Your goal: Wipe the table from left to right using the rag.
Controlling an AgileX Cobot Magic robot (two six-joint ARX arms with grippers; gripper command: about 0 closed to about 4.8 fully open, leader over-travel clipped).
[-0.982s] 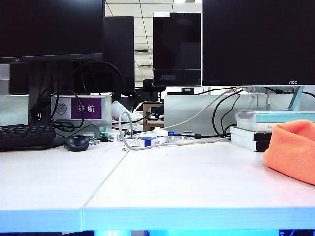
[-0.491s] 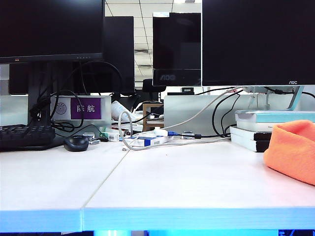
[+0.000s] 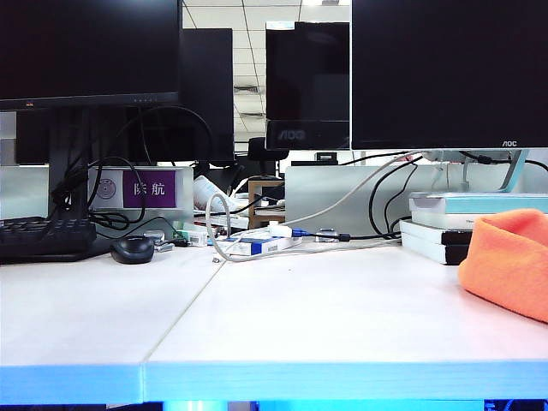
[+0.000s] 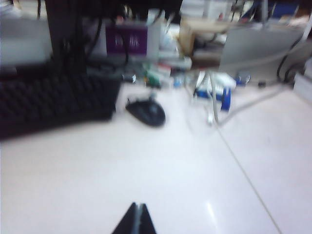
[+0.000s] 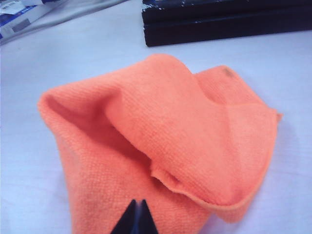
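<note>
The exterior view shows neither arm, only the table with the rag lying crumpled at its far right, in front of a stack of books. The right wrist view shows the right gripper pinched shut, empty, poised over the rag. The blurred left wrist view has the left gripper shut, empty, above bare table near the mouse.

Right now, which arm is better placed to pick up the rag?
Right. The right gripper, shut, hangs just over the rag at the table's right end. The left gripper, also shut, is over bare table near the mouse, with no rag in its view.
</note>
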